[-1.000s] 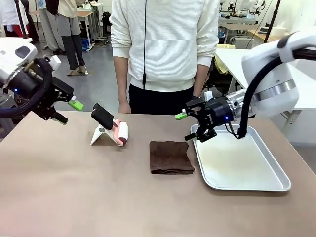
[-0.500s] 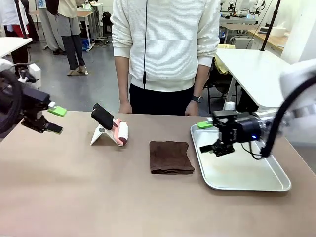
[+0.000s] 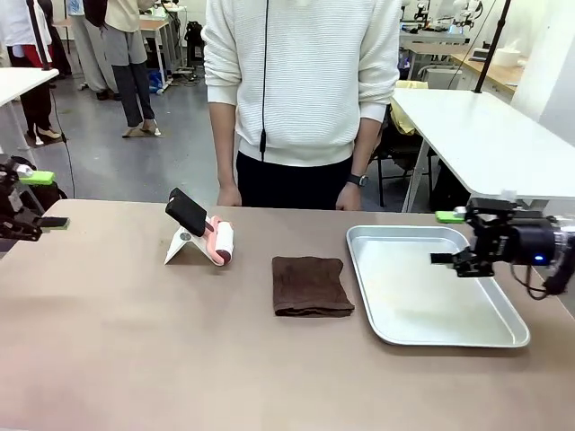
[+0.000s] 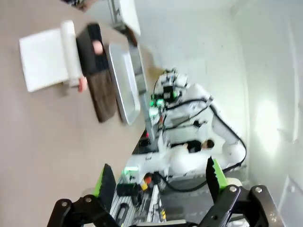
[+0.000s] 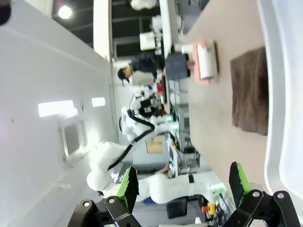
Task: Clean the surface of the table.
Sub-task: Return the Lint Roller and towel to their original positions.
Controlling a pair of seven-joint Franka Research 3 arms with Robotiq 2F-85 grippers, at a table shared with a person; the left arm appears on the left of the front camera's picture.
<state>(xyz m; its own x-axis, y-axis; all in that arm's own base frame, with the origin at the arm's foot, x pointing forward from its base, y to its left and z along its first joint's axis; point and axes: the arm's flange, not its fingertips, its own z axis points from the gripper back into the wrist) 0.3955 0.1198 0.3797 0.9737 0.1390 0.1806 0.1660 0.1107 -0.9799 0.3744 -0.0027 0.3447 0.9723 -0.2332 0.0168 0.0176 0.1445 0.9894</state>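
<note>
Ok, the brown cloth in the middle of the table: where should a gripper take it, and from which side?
Come straight down on the brown cloth: it lies folded flat on the table, so no edge stands up for a side grab. Probably pinch the thicker folded edge nearest the tray. The right gripper, open over the tray's far right side, looks closer than the left gripper.

The floor is grey and shiny. To its right stands a white bench. More benches stand behind it.

Black right hand with green pads, blue light, black cable, person's white sweater
</note>
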